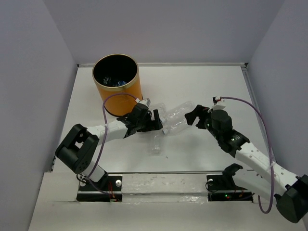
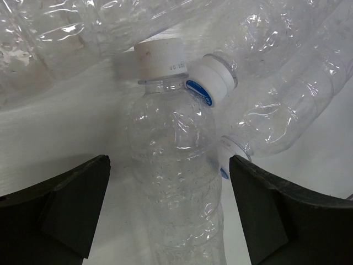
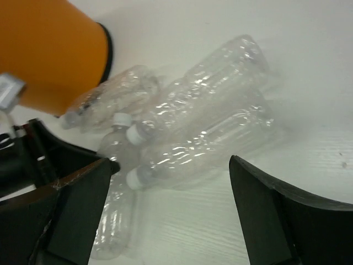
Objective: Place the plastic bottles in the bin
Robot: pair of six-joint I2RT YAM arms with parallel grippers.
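The left claw (image 2: 168, 161) gapes wide astride one bottle (image 2: 175, 127) lying on the worktop (image 2: 60, 138), gripping nothing. The right claw (image 3: 172, 163), likewise spread wide and empty, faces the other bottles (image 3: 220, 83) heaped just right of the orange bin (image 3: 49, 49), far left.

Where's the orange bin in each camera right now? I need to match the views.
Top external: bin stands upper left of centre.
Left wrist: not in it.
Right wrist: bin fills the upper left corner, orange wall only.
Shared landmark: the pile of clear bottles, seen in all three views.
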